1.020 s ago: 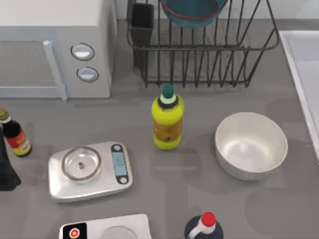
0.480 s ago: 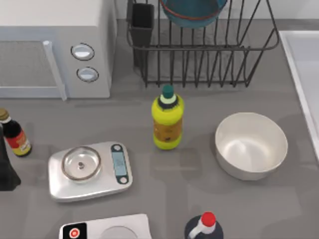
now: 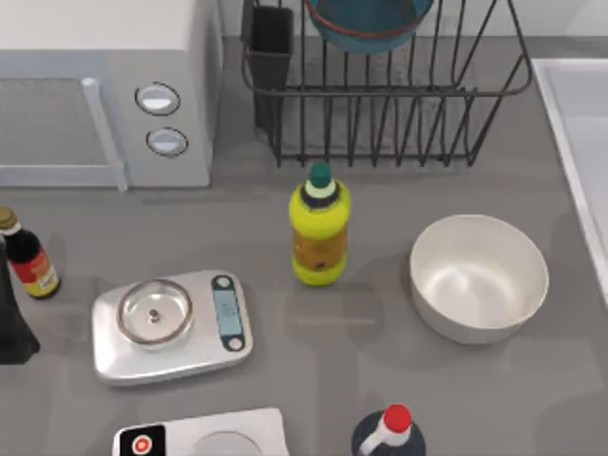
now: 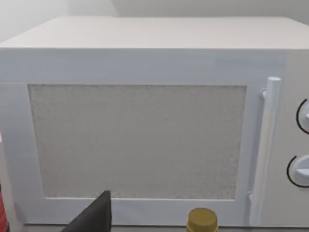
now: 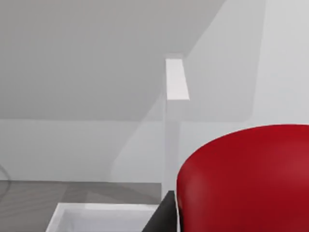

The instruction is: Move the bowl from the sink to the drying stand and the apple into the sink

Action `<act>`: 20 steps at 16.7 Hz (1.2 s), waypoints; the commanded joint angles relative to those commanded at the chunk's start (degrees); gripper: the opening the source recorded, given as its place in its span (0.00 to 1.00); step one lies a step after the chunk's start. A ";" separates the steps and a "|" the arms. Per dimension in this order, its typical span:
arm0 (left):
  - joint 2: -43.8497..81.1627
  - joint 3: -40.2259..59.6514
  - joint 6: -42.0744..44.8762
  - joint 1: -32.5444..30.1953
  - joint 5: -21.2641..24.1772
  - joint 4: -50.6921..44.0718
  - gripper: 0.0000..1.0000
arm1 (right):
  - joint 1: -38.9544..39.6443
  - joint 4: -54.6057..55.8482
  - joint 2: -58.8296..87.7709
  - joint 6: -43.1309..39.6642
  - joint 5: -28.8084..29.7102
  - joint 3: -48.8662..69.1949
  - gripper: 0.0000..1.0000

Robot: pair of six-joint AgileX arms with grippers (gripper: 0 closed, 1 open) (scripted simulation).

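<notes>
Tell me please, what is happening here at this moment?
The bowl already sits in the drying stand at the back of the table, so that half looks done. The apple looms large and close in the right wrist view, with a corner of the sink below it, so the right arm is probably bringing it there. The left arm is near the microwave at the table's left.

A kitchen counter, rendered in simulation. A white microwave (image 3: 104, 90) fills the grey counter's (image 3: 380, 323) far left corner, and a black wire drying stand (image 3: 389, 95) stands along the far edge with a teal bowl (image 3: 369, 24) in it. A white sink (image 3: 579, 133) runs along the right edge. Kitchen scales (image 3: 171, 325), a yellow bottle (image 3: 319, 228), a small sauce bottle (image 3: 27, 255) and a white bowl (image 3: 479, 277) stand on the counter.
</notes>
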 joint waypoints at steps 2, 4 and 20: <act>0.00 0.00 0.00 0.00 0.00 0.00 1.00 | -0.21 7.89 7.00 -0.14 0.02 -0.41 0.00; 0.00 0.00 0.00 0.00 0.00 0.00 1.00 | -0.39 16.52 13.68 -0.26 0.16 -1.07 0.00; 0.00 0.00 0.00 0.00 0.00 0.00 1.00 | -0.57 38.10 32.48 0.31 1.27 -5.08 0.30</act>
